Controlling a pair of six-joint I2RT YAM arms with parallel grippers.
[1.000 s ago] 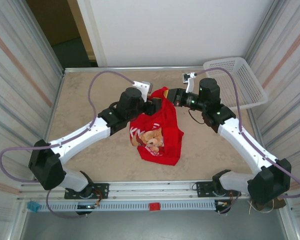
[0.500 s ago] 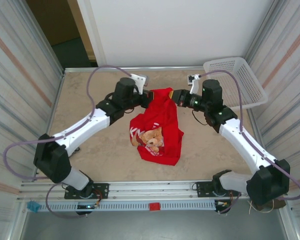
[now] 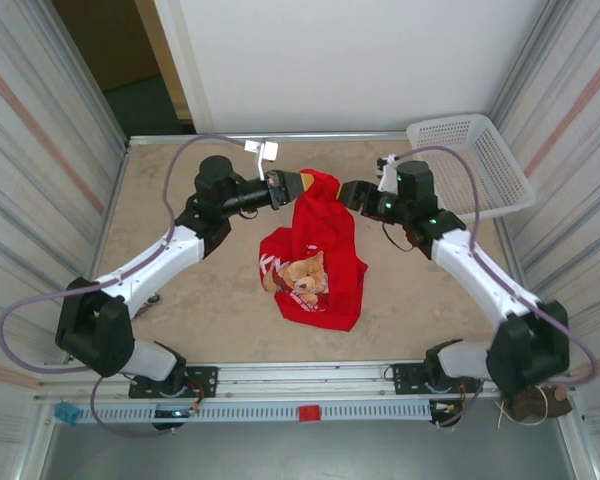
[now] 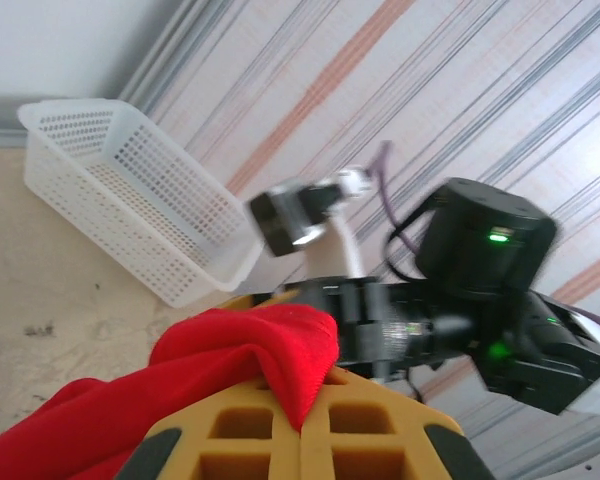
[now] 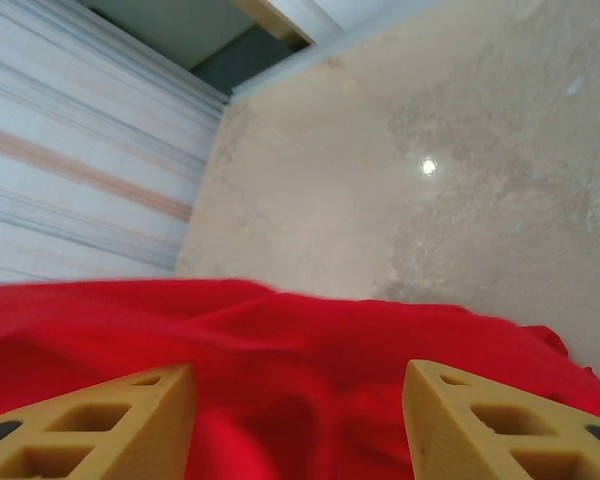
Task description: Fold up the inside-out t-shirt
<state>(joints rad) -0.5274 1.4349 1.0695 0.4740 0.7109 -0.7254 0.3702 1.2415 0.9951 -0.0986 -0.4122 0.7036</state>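
Red t-shirt (image 3: 315, 250) clamped in outstretched left end effector (image 3: 299, 184) — right end effector (image 3: 343, 192) parted.

A beige, mottled table (image 3: 180, 300) carries a red t-shirt (image 3: 320, 270), bunched in a heap near the middle with its print facing up and its far end raised off the surface. A white mesh basket (image 3: 480, 160) sits at the far right corner, seemingly tilted against the wall.
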